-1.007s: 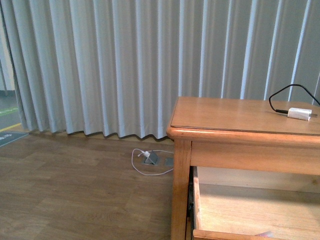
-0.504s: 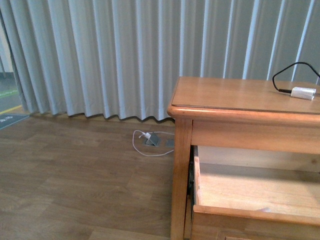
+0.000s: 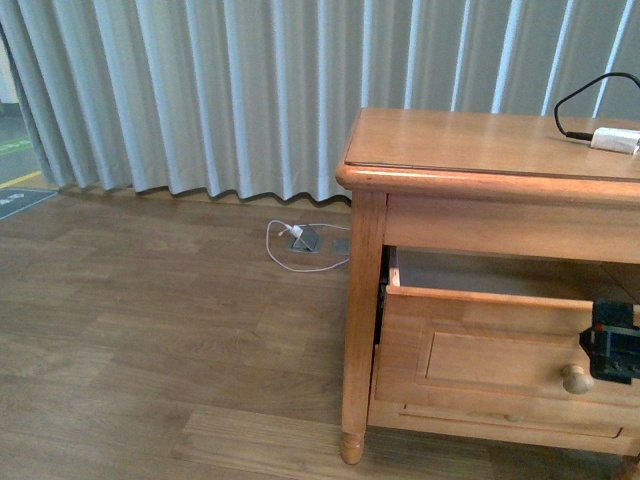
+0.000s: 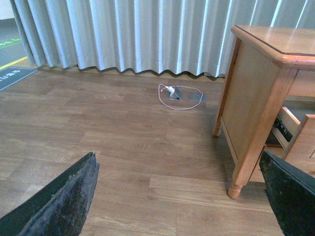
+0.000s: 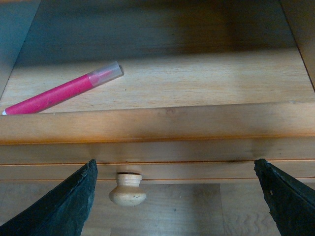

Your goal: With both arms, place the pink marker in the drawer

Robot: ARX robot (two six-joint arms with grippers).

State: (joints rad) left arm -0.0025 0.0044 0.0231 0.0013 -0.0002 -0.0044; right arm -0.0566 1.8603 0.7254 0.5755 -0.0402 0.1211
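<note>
The pink marker (image 5: 64, 94) lies flat on the floor of the open drawer (image 5: 157, 125), seen in the right wrist view. The drawer's panel front (image 3: 490, 360) and round knob (image 3: 575, 379) show in the front view, pulled out of the wooden nightstand (image 3: 470, 140). My right gripper (image 5: 177, 196) is open and empty, pushing against the drawer front, with the knob (image 5: 127, 189) between its fingers. It shows black at the right edge of the front view (image 3: 613, 345). My left gripper (image 4: 182, 201) is open and empty above the floor, left of the nightstand.
A white charger block (image 3: 615, 140) with a black cable lies on the nightstand top. A floor socket with a white cable (image 3: 305, 240) sits by the grey curtain (image 3: 250, 90). The nightstand leg (image 4: 246, 147) stands near my left gripper.
The front view has dropped and tilted down, and the drawer has been pushed partly in: only a narrow strip of its inside is still seen, its front and knob now show, and my right gripper has come into view by the knob.
</note>
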